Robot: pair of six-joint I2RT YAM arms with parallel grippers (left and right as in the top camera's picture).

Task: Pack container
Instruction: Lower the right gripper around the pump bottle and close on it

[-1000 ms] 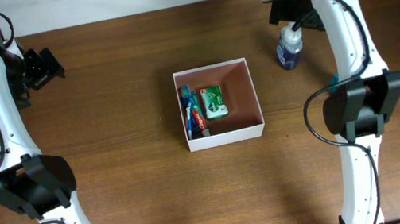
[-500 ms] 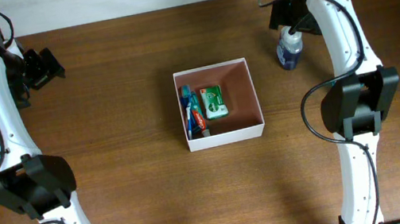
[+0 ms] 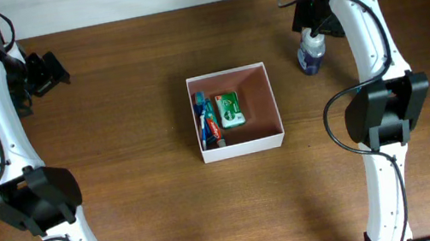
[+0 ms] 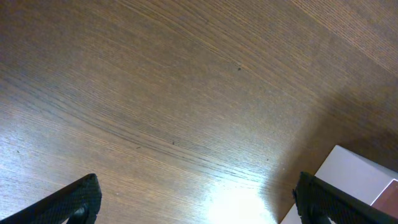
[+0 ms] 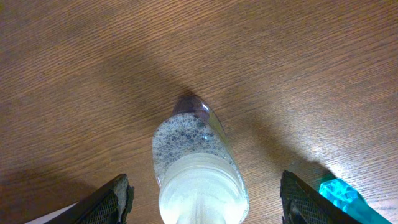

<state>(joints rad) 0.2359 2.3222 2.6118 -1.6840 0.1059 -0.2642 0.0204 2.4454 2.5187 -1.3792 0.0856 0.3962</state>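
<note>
Part-filled container [image 3: 244,145] sits mid-tabletop [image 3: 127,108]. Right of it, the right tool [image 5: 208,202] straddles an upright bottle [image 5: 194,146], jaws apart, not gripping, poised to lift it. Left of it, the left tool [image 4: 199,202] hangs released.

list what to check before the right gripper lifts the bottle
1. Bottle upright: ok.
2. Bottle centred between the right gripper fingers: ok.
3. Jaws closed onto the bottle: not ok, a gap shows on each side.
4. Room in the container: ok, its right half is bare.
5. Left gripper away from the container: ok, open at the far corner.
6. Bottle cap sealed: cannot tell.
</note>
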